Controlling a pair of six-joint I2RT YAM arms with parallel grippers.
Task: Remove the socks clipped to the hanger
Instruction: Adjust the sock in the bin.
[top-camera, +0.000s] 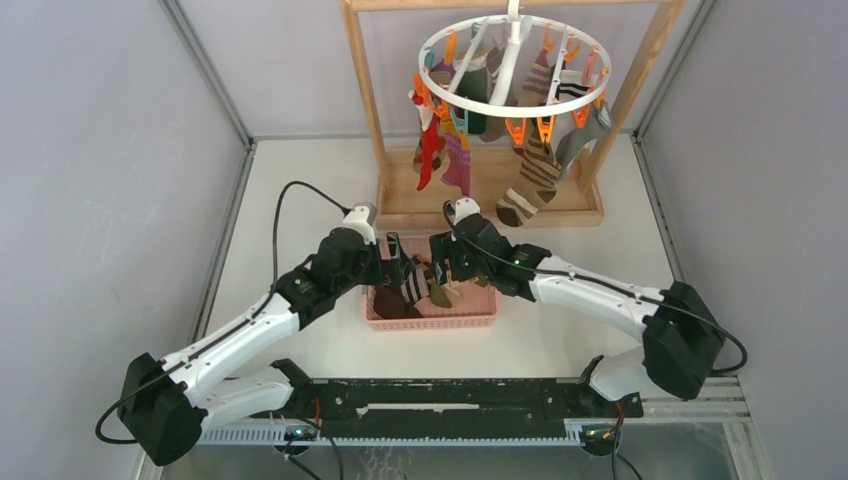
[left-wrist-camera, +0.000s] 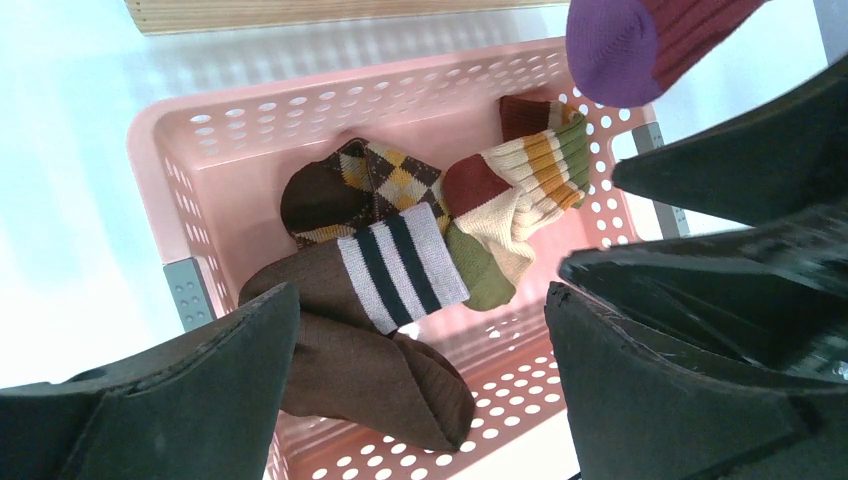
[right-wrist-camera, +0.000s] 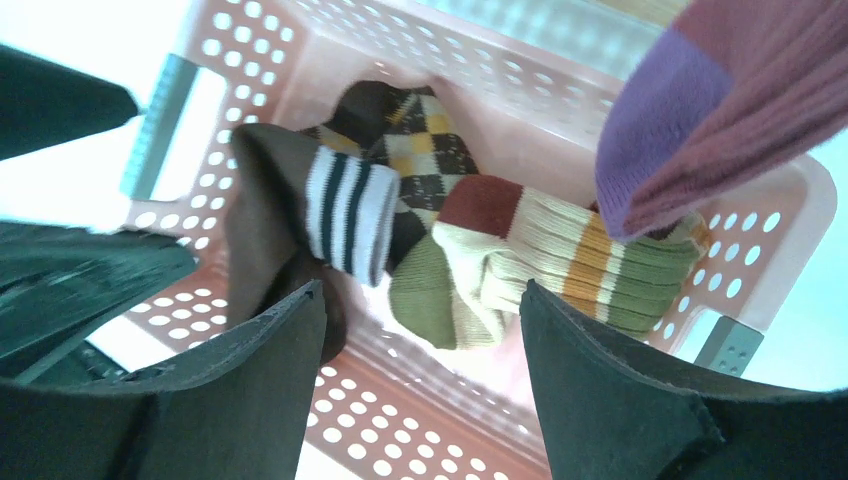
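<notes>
On the bench, the hanger at 12 o'clock still carries most socks clipped round its rim, so I judge the job is barely begun. The basket at centre holds only a few. My left jaws and right jaws hang over it, both wide and empty. Only the top view shows the hanger. My wrist views show the basket's argyle sock, a striped cuff and a purple toe dangling at 1 o'clock.

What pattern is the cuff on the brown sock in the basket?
The cuff is pale grey with dark stripes; left wrist view.
</notes>
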